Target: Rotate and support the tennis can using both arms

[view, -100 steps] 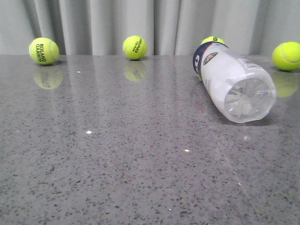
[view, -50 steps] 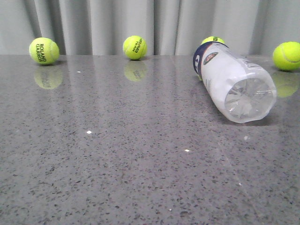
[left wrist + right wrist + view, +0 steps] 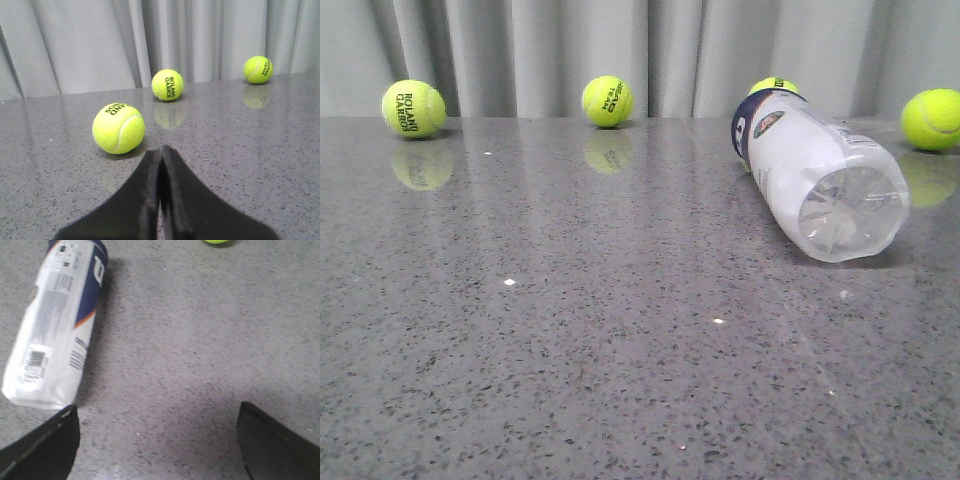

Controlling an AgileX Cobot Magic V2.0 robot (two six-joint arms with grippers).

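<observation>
Front view, tennis can (image 3: 817, 178) lying on its side on grey table (image 3: 570, 330), clear base toward camera, right of centre, left wrist view, left gripper (image 3: 161, 152) fingers pressed together near tennis ball (image 3: 119, 128), right wrist view, right gripper (image 3: 157, 425) fingers wide apart, can lying just beyond one fingertip.

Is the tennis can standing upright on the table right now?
No, the tennis can lies on its side on the table, its clear end turned toward the front camera and its navy end pointing away.
</observation>
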